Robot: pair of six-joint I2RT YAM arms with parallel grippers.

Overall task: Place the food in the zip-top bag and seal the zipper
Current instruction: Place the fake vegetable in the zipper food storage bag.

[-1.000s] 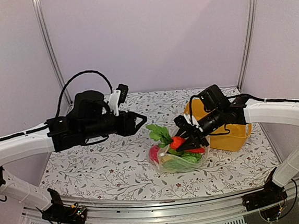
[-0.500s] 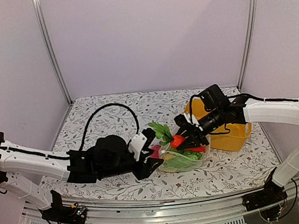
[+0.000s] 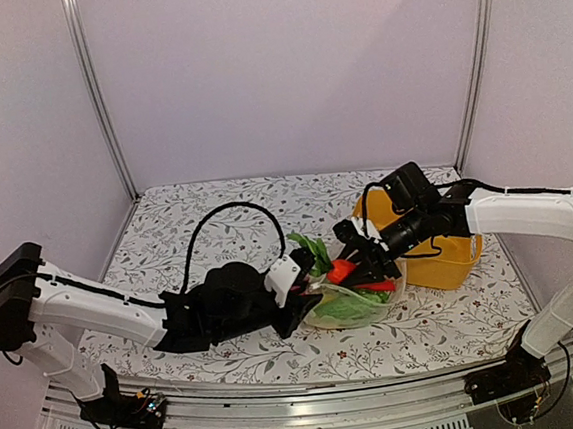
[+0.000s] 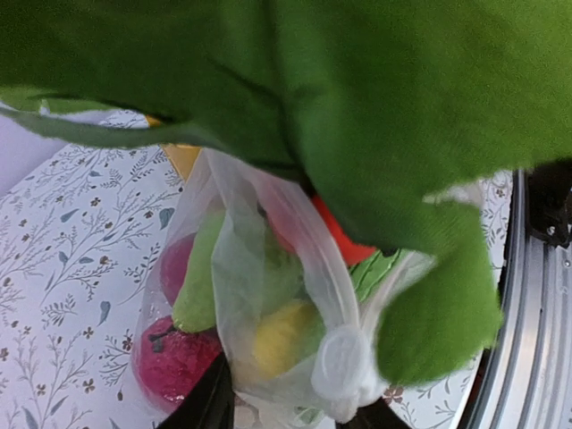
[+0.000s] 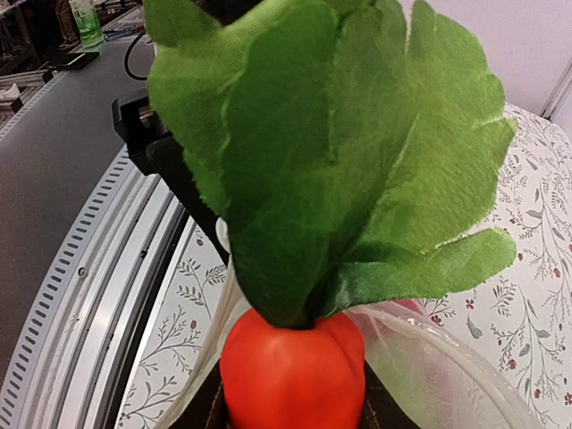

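Just left of the yellow tub [image 3: 446, 261] in the top view, right beside it, the zip-top bag [image 3: 347, 310] lies on the flowered tabletop [image 3: 217, 221], bulging with food. Through its clear plastic the left wrist view shows a red ball [image 4: 174, 365], a yellow ball [image 4: 279, 338] and a green cucumber [image 4: 198, 290].

Above the bag, on the same side of the tub, the right hand [image 5: 290, 404] is clamped on the orange-red carrot [image 5: 293, 371]. Its leafy top [image 5: 331, 152] points away from the tub and fills most of the right wrist view.

The left hand [image 4: 290, 413] sits at the side of the bag farthest from the tub, fingers apart with a bunched fold of plastic between them. Whether they touch it cannot be told, since only their edges show at the bottom of the frame. Blurred green leaves hide the upper half of that view. In the top view the left hand's tips are lost against the dark arm, and the bag's rim is hard to trace under the carrot.
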